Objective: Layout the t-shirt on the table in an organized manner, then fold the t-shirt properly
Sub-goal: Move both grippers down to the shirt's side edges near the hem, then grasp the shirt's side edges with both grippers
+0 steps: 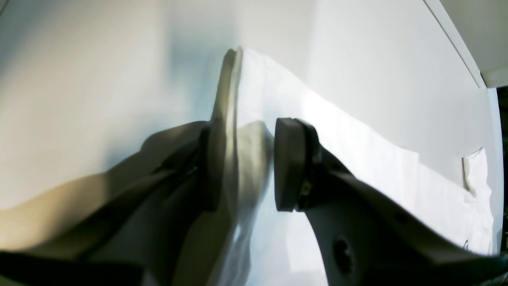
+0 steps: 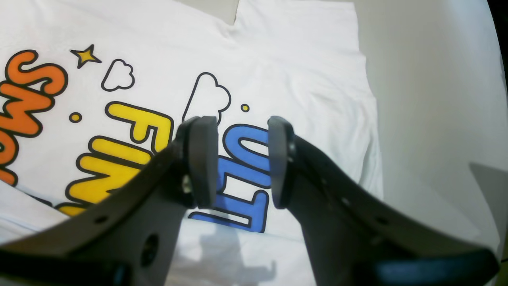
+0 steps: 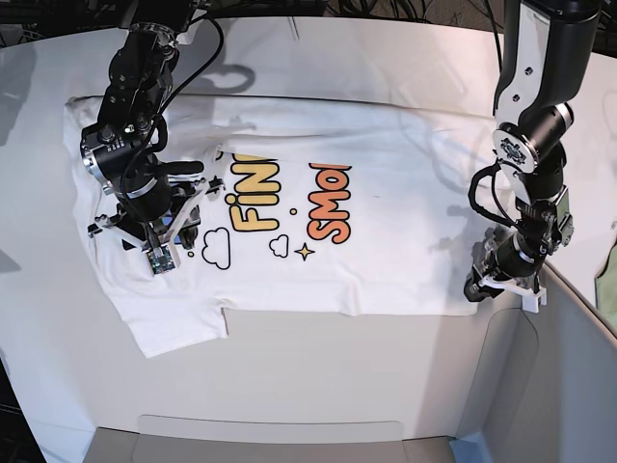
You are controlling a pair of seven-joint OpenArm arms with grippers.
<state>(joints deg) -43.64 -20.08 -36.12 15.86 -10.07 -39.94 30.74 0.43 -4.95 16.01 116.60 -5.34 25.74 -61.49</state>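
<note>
The t-shirt (image 3: 386, 241) lies spread on the white table (image 3: 318, 386), print side up, with a sleeve toward the near left. My right gripper (image 2: 243, 159) hovers open over the blue letters (image 2: 246, 167) of the print; in the base view it (image 3: 159, 253) is at the shirt's left part. My left gripper (image 1: 242, 163) stands at the shirt's right hem corner (image 3: 479, 287), jaws apart. A raised fold of the white cloth (image 1: 232, 99) runs between them, lying against the left pad (image 1: 210, 167). The right pad (image 1: 289, 163) stands off to the side of that fold.
A grey padded panel (image 3: 270, 439) borders the table's near edge and its right side (image 3: 569, 386). Black cables (image 3: 207, 39) hang at the back left by the right arm. Something green (image 3: 609, 275) shows at the far right edge.
</note>
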